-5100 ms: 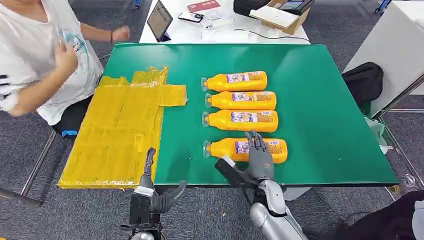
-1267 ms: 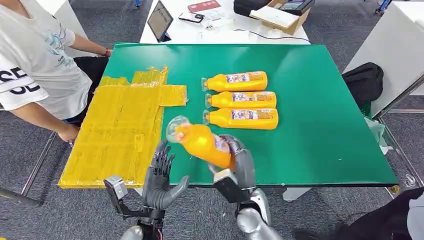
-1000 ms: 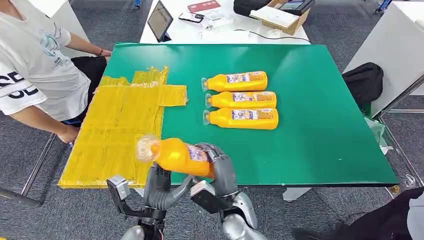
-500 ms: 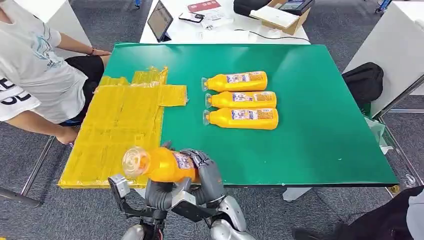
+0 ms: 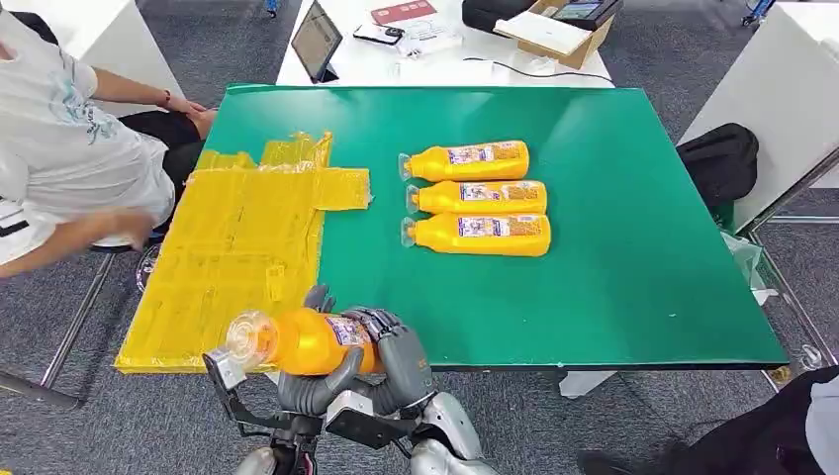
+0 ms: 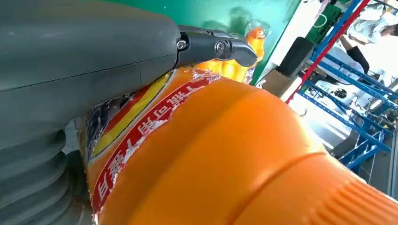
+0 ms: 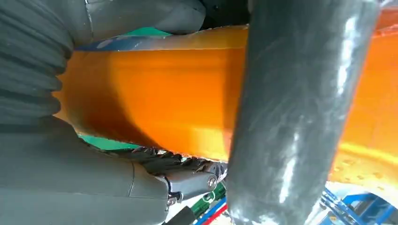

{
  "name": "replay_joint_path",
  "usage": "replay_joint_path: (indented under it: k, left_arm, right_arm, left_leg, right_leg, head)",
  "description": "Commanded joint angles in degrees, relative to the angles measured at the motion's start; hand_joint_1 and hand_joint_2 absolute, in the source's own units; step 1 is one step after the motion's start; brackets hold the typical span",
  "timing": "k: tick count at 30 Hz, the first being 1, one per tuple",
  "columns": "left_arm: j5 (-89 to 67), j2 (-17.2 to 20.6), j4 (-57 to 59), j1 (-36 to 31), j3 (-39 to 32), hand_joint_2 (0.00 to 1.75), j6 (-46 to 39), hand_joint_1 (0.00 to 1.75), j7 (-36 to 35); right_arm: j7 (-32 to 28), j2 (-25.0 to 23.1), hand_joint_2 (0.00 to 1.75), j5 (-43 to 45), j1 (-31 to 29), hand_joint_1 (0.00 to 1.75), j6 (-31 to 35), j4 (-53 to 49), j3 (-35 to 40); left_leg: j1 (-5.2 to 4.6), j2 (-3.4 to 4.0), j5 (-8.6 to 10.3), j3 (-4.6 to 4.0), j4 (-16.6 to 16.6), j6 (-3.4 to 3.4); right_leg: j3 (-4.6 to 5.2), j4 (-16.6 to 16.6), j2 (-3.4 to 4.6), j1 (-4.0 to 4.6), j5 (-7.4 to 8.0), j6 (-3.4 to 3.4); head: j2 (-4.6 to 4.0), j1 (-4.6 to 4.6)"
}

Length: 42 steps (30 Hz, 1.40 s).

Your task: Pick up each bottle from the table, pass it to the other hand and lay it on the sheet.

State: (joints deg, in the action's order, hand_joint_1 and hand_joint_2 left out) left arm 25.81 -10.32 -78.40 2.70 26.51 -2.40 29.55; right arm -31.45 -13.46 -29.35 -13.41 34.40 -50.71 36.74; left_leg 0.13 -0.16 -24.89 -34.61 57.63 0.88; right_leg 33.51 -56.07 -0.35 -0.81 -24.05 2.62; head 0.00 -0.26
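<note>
An orange juice bottle (image 5: pixel 297 341) with a clear cap hangs lying sideways over the table's front edge, cap towards the left. My right hand (image 5: pixel 401 358) wraps its base end, and my left hand (image 5: pixel 309 384) cups it from below with its thumb curled round the body. In the left wrist view the bottle (image 6: pixel 225 154) lies against the grey thumb. A dark finger crosses the bottle (image 7: pixel 155 98) in the right wrist view. Three more bottles (image 5: pixel 478 198) lie in a row on the green table (image 5: pixel 633 267). The yellow sheet (image 5: pixel 237 247) lies to the left.
A person in a white shirt (image 5: pixel 59 168) sits at the table's left side, an arm close to the sheet's edge. A white table with a tablet (image 5: pixel 317 40) stands behind. A black bag (image 5: pixel 722 158) sits on the floor at the right.
My right hand lifted the nearest bottle off the table and carried it left to my left hand, which has closed round it. The person's arm moved.
</note>
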Motion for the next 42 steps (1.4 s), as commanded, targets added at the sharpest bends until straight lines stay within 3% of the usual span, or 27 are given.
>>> replay_joint_path:
  k: [1, 21, 22, 23, 24, 26, 29, 36, 42]
  left_arm:
    - [-0.5, -0.4, 1.6, -2.5, 0.4, 1.75, -2.0, 1.75, 0.9]
    - [-0.7, -0.4, 1.1, -2.6, 0.2, 1.75, -3.7, 1.75, 2.4]
    - [-1.0, -0.4, 0.9, -2.6, -0.1, 1.75, -4.6, 1.75, 2.7]
    - [-1.4, -0.4, 0.6, -2.6, -0.3, 1.75, -5.6, 1.75, 3.1]
    - [-2.6, -0.3, 0.5, -2.8, -0.5, 1.75, -7.0, 1.75, 3.9]
    - [-5.9, -0.4, 0.0, -3.4, -1.2, 1.75, -10.6, 1.75, 6.3]
    - [-9.0, -1.4, -1.1, -4.4, -4.3, 1.75, -16.4, 1.75, 8.7]
    - [-10.0, -2.2, -2.1, -4.8, -6.3, 1.75, -19.1, 1.75, 8.7]
    - [-13.4, -2.4, -1.7, -6.5, -9.9, 1.75, -25.4, 1.75, 10.4]
  right_arm:
    - [0.1, -0.1, 1.75, 0.2, -1.0, 1.75, -1.8, 5.7, 3.9]
    - [0.0, -0.3, 1.75, 1.6, -1.9, 1.75, -2.4, 6.5, 4.9]
    - [-0.1, -0.3, 1.75, 1.9, -1.9, 0.00, -2.4, 6.5, 5.0]
    - [0.1, -0.3, 1.75, 3.3, -2.0, 0.00, -4.5, 6.5, 5.2]
    - [0.1, 0.0, 0.00, 5.2, -1.9, 0.00, -7.5, 5.6, 5.2]
    - [-0.9, 0.8, 0.00, 9.0, -1.1, 0.00, -12.1, 2.3, 4.7]
    - [-0.9, 2.2, 0.00, 10.8, -0.3, 0.00, -13.7, -3.2, 4.5]
    - [0.0, 2.4, 0.00, 11.4, -0.1, 0.00, -13.1, -5.1, 3.9]
    - [0.0, 0.8, 0.00, 13.9, -0.9, 0.00, -8.0, -3.2, 0.6]
  left_leg:
    - [0.04, -0.05, -0.05, 0.22, 0.0, -0.05]
    - [0.03, -0.09, -0.02, 0.16, -0.1, -0.04]
    - [0.04, -0.08, -0.07, 0.25, 0.0, -0.05]
    - [0.03, -0.07, -0.02, 0.13, 0.0, -0.03]
    - [0.04, -0.08, -0.07, 0.27, -0.1, -0.05]
    - [0.05, -0.07, -0.08, 0.26, 0.0, -0.06]
    - [0.05, -0.15, -0.05, 0.12, 0.0, -0.04]
    - [0.04, -0.06, -0.03, 0.16, 0.0, -0.04]
    - [0.03, -0.05, 0.00, 0.08, 0.0, -0.04]
  right_leg:
    - [-0.25, 0.1, -0.04, 0.05, -0.06, -0.09]
    - [-0.19, 0.1, -0.08, 0.03, -0.05, -0.08]
    - [-0.29, 0.1, -0.07, 0.04, -0.09, -0.11]
    - [-0.16, 0.0, -0.07, 0.03, -0.04, -0.07]
    - [-0.29, 0.1, -0.07, 0.05, -0.09, -0.11]
    - [-0.29, 0.0, -0.06, 0.06, -0.10, -0.12]
    - [-0.17, 0.0, -0.14, 0.05, -0.09, -0.10]
    - [-0.17, 0.0, -0.04, 0.04, -0.04, -0.09]
    - [-0.10, 0.0, -0.04, 0.03, -0.02, -0.08]
  head:
    - [0.00, 0.00]
    - [0.00, 0.00]
    - [0.00, 0.00]
    - [0.00, 0.00]
    - [0.00, 0.00]
    - [0.00, 0.02]
    - [-0.02, 0.02]
    - [0.00, 0.00]
    - [0.00, 0.02]
